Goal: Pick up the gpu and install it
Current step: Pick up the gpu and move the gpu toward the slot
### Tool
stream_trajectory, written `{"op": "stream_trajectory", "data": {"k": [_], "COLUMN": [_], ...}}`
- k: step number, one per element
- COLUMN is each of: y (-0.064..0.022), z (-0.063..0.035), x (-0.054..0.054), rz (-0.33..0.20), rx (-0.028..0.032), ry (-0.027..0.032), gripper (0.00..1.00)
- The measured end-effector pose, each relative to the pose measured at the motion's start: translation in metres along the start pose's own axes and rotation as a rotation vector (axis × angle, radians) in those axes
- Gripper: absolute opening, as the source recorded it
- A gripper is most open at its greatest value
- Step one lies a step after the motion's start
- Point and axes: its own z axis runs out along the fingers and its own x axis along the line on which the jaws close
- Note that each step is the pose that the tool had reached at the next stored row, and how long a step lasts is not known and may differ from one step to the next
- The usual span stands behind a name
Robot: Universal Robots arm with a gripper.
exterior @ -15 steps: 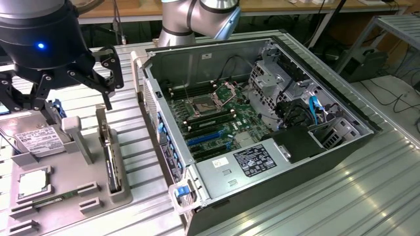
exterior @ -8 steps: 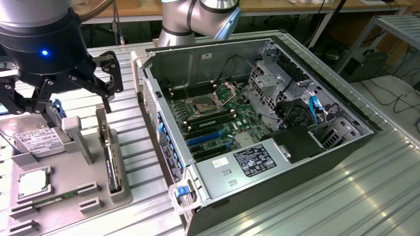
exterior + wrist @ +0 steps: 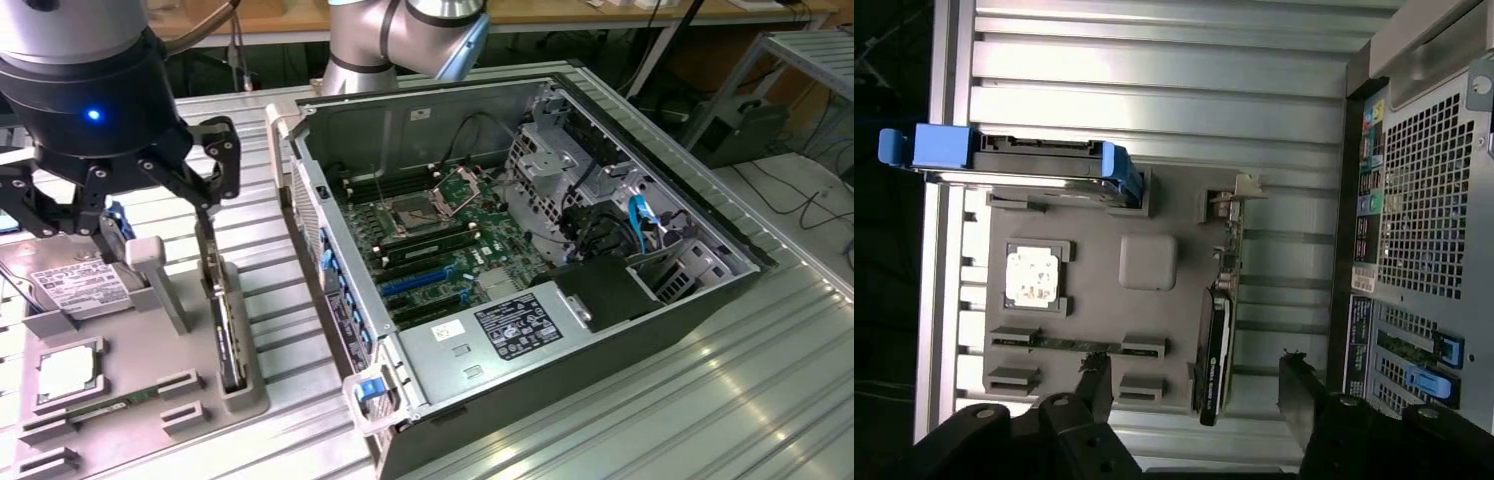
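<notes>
The gpu (image 3: pixel 227 330) stands on edge in its grey tray (image 3: pixel 134 360), computer case (image 3: pixel 387 130) at its three o'clock in the exterior view; stiff, light, probably fragile, best pinched across its flat faces, my gripper (image 3: pixel 1194 368) gaping astride it.

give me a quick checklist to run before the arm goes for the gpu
1. Gripper fingers open: ok, spread wide.
2. gpu standing on edge in its holder on the grey tray: ok.
3. gpu lined up between the fingers in the wrist view: ok, not touched yet.
4. Hard drive clear of the fingers: cannot tell; one finger looks close to it in the exterior view.
5. Computer case open, blue card slots exposed: ok.
6. Target slot free of obstructions: cannot tell.
</notes>
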Motion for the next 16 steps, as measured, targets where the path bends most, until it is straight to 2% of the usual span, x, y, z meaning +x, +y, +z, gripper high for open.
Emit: {"op": "stream_trajectory", "data": {"k": [2,3,8,10,12,16], "y": [0.0005,0.0007,0.0019,0.0020,0.0021,0.0023], "z": [0.0012,0.0018,0.0046,0.0056,0.0067,0.0094], "x": [-0.0001,-0.0001,-0.0003,-0.0003,-0.0004,-0.0004], "rz": [0.000,0.000,0.001,0.001,0.001,0.002], "rx": [0.0001,0.0001,-0.0004,0.0002,0.0000,0.0000], "ry": [0.0083,0.0120,0.0314,0.0364,0.0438,0.0627], "gripper": [0.77,0.70,0.70,0.70,0.70,0.70]}}
